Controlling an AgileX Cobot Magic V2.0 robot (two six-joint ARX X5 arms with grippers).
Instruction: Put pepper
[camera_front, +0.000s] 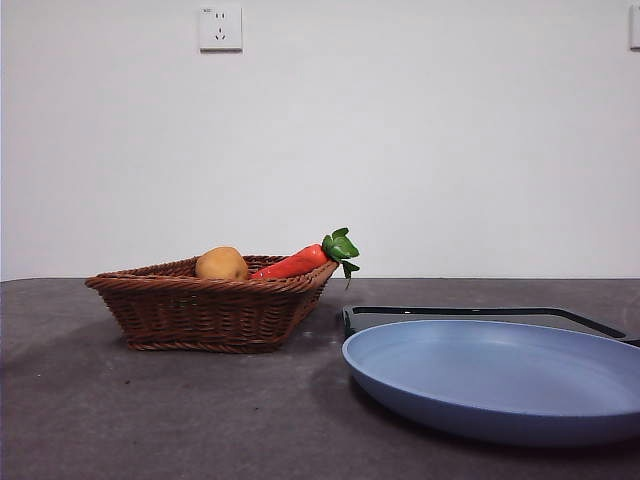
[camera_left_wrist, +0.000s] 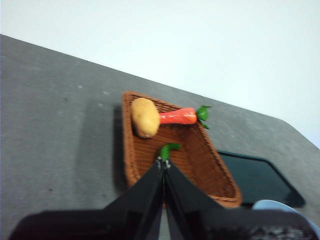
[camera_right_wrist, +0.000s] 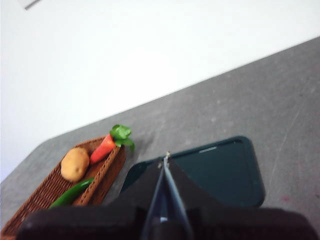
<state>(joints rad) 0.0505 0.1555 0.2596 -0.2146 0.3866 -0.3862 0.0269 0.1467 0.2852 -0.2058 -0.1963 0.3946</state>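
Observation:
The pepper (camera_right_wrist: 71, 193), long and glossy dark green, lies in the brown wicker basket (camera_right_wrist: 35, 207) beside a potato and a carrot. In the left wrist view only the pepper's end (camera_left_wrist: 168, 148) shows past my jaws. In the front view the basket wall (camera_front: 210, 310) hides it. My left gripper (camera_left_wrist: 164, 163) is held level and shut, short of the basket, with nothing in it. Shut and holding nothing too, my right gripper (camera_right_wrist: 164, 160) is held level, short of the dark tray (camera_right_wrist: 220, 172). Neither arm shows in the front view.
A potato (camera_front: 221, 264) and an orange-red carrot (camera_front: 298, 262) with a leafy green top rest in the basket. A blue plate (camera_front: 500, 385) sits at the front right, with the flat dark tray (camera_front: 470, 312) behind it. A wall socket (camera_front: 220, 28) is on the white wall.

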